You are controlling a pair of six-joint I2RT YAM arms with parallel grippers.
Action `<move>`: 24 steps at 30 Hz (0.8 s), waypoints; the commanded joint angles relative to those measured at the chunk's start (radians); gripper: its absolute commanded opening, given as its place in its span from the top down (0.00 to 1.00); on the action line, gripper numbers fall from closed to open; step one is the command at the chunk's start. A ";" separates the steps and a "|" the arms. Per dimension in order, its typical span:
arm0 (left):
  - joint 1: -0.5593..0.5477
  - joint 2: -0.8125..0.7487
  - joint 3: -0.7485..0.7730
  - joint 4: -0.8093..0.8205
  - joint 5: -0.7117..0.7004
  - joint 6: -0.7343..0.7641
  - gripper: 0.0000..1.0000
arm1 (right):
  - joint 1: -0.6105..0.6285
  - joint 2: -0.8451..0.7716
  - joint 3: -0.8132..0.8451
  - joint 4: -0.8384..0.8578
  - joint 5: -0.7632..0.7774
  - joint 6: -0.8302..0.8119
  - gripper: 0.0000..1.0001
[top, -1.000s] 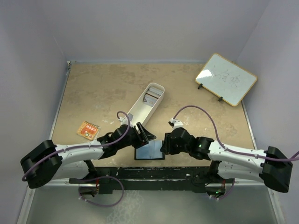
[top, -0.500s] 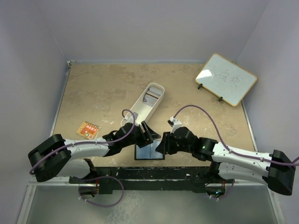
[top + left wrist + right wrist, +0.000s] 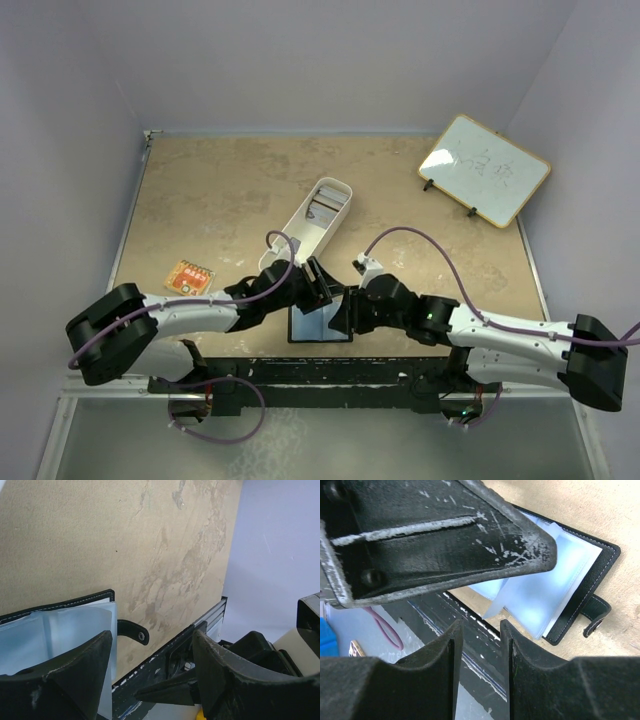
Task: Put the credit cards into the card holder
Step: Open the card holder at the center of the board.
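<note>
Both arms stretch low and inward, wrists nearly meeting. The left end effector [image 3: 152, 645] has its fingers spread wide; the right end effector [image 3: 480, 630] leaves a narrow gap.

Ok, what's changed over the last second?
The left tool slid right and the right tool slid left, closing in over the open black folding card holder. Nothing gripped or released. The holder, long white plastic tray, orange card and whiteboard stayed put.
</note>
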 commanded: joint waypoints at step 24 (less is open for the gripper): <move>-0.041 0.117 0.009 0.133 -0.021 0.025 0.37 | 0.004 -0.177 0.191 -0.182 0.234 -0.100 0.61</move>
